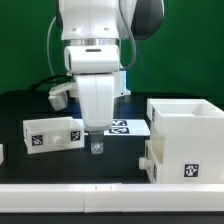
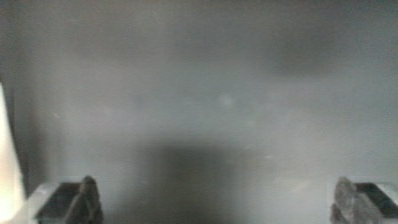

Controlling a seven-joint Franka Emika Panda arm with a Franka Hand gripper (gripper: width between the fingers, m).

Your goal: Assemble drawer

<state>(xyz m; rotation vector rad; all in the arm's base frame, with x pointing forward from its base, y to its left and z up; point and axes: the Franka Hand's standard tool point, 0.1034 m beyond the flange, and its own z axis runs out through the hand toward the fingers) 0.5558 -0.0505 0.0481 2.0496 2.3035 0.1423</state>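
The drawer's large white casing stands on the black table at the exterior view's right, with a tag on its front. One white knobbed tray lies at the exterior view's left, with tags on its side. My gripper hangs between them, low over the table, in front of the marker board. In the wrist view the fingertips stand wide apart with only bare dark table between them. The gripper is open and empty. A white sliver shows at the wrist view's edge.
A small white piece shows at the exterior view's far left edge. A white border runs along the table's front. A cable loops behind the arm at the back.
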